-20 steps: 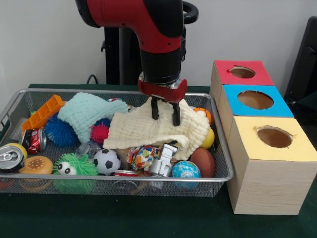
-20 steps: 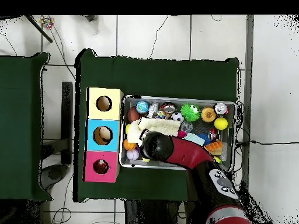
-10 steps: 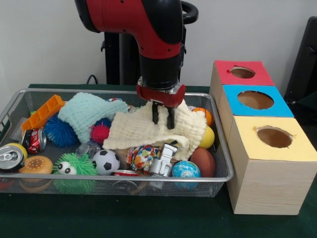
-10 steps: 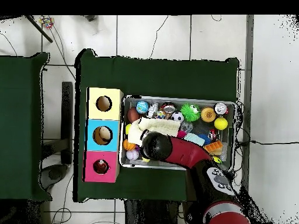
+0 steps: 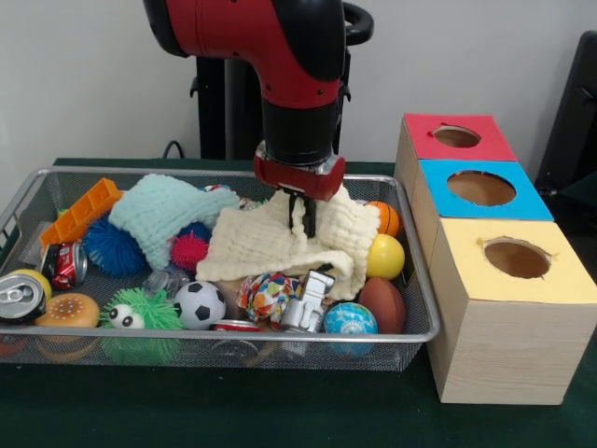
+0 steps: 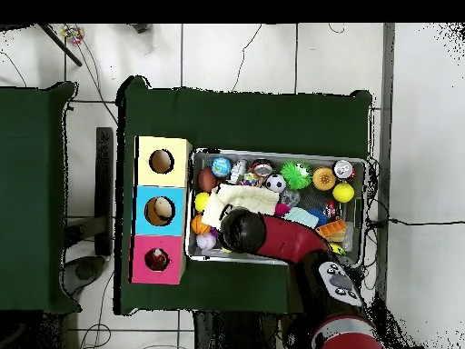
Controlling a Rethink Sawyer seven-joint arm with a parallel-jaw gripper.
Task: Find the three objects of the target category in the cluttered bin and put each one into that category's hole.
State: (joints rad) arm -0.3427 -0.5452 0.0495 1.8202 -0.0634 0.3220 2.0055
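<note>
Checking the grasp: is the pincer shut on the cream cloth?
Yes, the pincer pinches a raised fold of the cream cloth.

The front view looks from low and close across the table's near edge, so the wire bin point(image 5: 415, 280) fills the lower left of the frame, the three boxes point(image 5: 499, 271) stand at the right, and the arm point(image 5: 280, 56) drops in from the top. The overhead view looks straight down from far higher, taking in the whole green table point(image 6: 272, 114) and the tiled floor point(image 6: 236, 54) around it. Both views share the bin point(image 6: 277, 152), the boxes point(image 6: 139, 211) and the arm point(image 6: 291, 241), turned half round between them.
</note>
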